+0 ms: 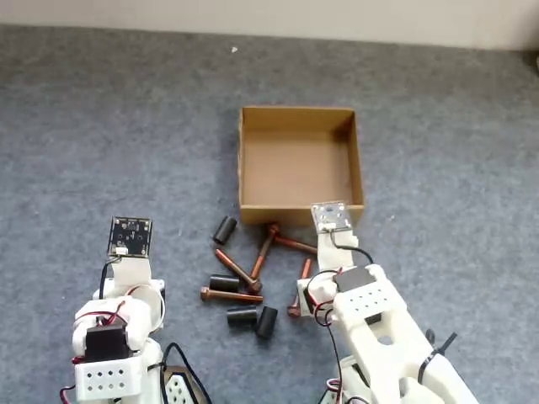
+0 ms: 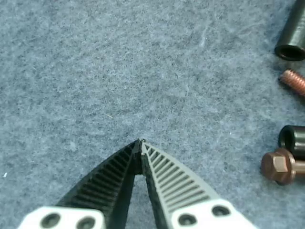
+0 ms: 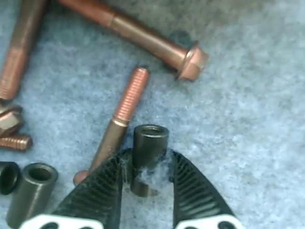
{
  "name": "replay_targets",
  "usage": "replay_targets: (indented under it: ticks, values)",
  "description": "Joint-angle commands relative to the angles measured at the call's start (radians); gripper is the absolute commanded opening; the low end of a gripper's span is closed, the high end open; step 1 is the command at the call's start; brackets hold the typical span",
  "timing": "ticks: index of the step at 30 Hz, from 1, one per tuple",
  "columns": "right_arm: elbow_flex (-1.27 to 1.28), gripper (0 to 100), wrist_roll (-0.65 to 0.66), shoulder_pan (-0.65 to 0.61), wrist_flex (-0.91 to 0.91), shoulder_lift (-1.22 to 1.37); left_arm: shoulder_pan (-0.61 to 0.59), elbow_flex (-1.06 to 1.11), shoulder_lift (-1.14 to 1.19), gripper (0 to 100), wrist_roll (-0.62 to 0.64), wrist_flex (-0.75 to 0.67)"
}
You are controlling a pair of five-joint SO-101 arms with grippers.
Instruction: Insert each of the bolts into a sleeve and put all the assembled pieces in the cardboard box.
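Note:
In the right wrist view my right gripper (image 3: 147, 155) is shut on a dark sleeve (image 3: 149, 141), which stands between the fingers with its open end up. A copper bolt (image 3: 125, 107) lies on the carpet right beside that sleeve. More bolts (image 1: 231, 295) and black sleeves (image 1: 242, 316) lie scattered between the two arms, just in front of the cardboard box (image 1: 251, 160). My left gripper (image 2: 140, 143) is shut on nothing, over bare carpet to the left of the pile. A sleeve (image 2: 291, 36) and a bolt head (image 2: 280, 166) lie off to its side.
The open box has nothing inside. The left arm (image 1: 126, 278) and right arm (image 1: 362, 311) flank the parts. Bare grey carpet surrounds the box on the left, right and far side.

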Motion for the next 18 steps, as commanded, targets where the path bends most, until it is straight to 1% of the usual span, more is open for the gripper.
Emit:
replay_targets:
  ticks: [1, 6, 8, 12, 15, 18]
  values:
    - [-0.013, 0.5, 0.020, 0.002, -0.002, 0.012, -0.013, -0.044, -0.001, 1, 0.006, 0.003]
    - [-0.005, 0.5, 0.015, 0.130, -0.001, -0.179, -0.007, -0.157, -0.001, 1, 0.006, -0.003]
    - [-0.004, 0.5, 0.014, 0.156, -0.001, -0.285, 0.016, -0.193, -0.001, 1, -0.005, -0.034]
    - [0.058, 0.5, 0.014, 0.166, 0.012, -0.479, 0.124, -0.206, 0.001, 1, -0.196, -0.087]
    - [0.104, 0.5, 0.014, 0.189, 0.012, -0.605, 0.239, -0.214, 0.008, 1, -0.216, -0.100]
    - [0.124, 0.5, 0.014, 0.245, 0.012, -0.711, 0.348, -0.252, 0.010, 1, -0.218, -0.094]
